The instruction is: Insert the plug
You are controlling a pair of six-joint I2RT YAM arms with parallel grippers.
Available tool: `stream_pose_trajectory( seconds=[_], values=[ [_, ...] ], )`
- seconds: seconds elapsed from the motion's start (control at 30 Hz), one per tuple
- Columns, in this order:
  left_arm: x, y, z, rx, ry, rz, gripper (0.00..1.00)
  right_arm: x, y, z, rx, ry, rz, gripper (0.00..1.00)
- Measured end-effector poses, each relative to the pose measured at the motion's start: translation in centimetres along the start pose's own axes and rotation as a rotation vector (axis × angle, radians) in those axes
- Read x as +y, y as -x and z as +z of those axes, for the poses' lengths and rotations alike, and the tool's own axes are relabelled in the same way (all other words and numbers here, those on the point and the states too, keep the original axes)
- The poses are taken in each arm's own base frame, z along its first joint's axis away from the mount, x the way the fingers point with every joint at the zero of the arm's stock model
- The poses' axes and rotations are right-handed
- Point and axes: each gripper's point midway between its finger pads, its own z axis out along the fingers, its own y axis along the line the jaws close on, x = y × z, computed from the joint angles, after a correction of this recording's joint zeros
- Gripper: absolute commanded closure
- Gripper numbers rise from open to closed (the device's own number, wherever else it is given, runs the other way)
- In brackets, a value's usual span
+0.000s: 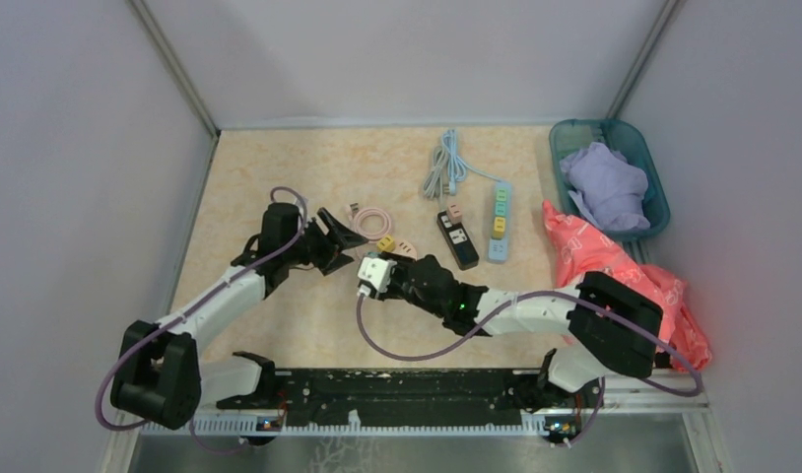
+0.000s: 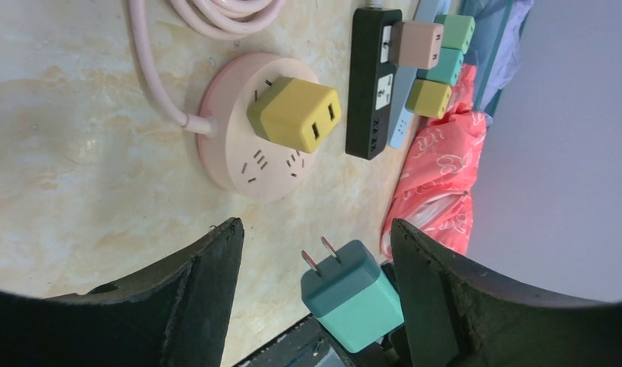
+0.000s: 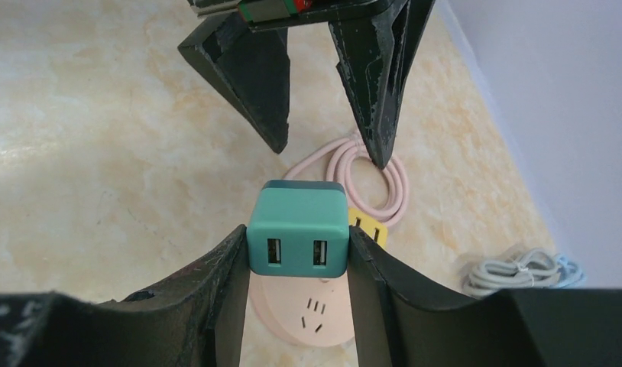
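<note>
Teal plastic charger plug (image 3: pixel 298 228) sits clamped in your right gripper (image 3: pixel 296 248), just beside the round pink socket (image 2: pixel 243 157) (yellow cube charger (image 2: pixel 296 115) plugged in). Your left gripper (image 2: pixel 315 225), on the plug's left, stands apart.

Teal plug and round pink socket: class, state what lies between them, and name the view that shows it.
Nothing but bare tabletop lies between the teal plug and the round pink socket, which holds a yellow plug. The left wrist view shows it.
</note>
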Motion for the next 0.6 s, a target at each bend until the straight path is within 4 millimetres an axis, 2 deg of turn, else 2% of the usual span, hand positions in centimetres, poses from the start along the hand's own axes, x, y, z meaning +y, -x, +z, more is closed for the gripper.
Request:
stream_pose_trajectory(
  seconds=[0.3, 0.43, 0.6],
  values=[
    [1.9, 0.7, 0.7, -0.034, 0.064, 0.08, 0.23, 0.1, -2.0, -2.1, 0.2, 0.072, 0.154, 1.0],
    [2.7, 0.7, 1.4, -0.029, 0.086, 0.105, 0.24, -0.9, -3.2, -3.0, 0.282, 0.077, 0.252, 1.0],
    [4.2, -0.6, 2.7, 0.022, 0.131, 0.135, 0.25, -2.7, -4.8, -3.9, 0.384, 0.063, 0.348, 1.0]
  ],
)
